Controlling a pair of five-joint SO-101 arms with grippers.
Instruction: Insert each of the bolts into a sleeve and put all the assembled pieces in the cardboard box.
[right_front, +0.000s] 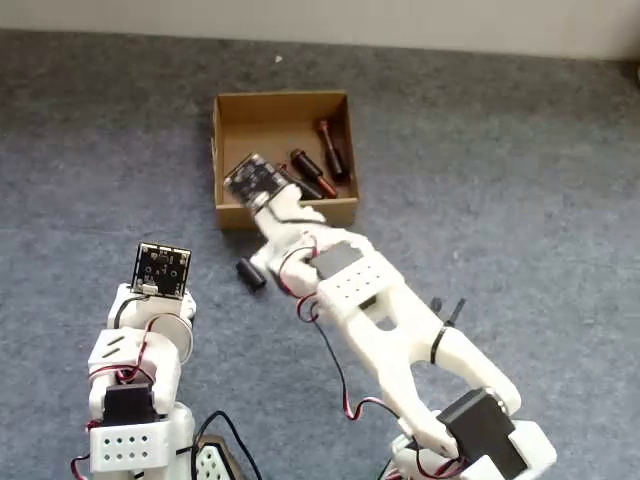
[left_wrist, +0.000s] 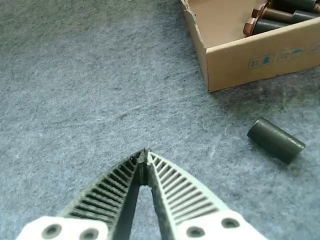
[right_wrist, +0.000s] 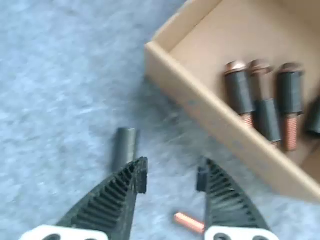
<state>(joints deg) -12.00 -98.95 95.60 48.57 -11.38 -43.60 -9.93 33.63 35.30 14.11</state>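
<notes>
White right gripper (right_wrist: 171, 175) parted, arm stretched near cardboard box (right_wrist: 190, 97)

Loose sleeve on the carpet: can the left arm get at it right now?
Probably yes. Only bare carpet lies between the left gripper and the sleeve, which lies clear of the cardboard box. The jaws are shut, so open first.

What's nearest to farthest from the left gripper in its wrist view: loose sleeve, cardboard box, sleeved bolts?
From the left gripper:
1. loose sleeve, on the carpet.
2. cardboard box, beyond the sleeve.
3. sleeved bolts, inside the box.
</notes>
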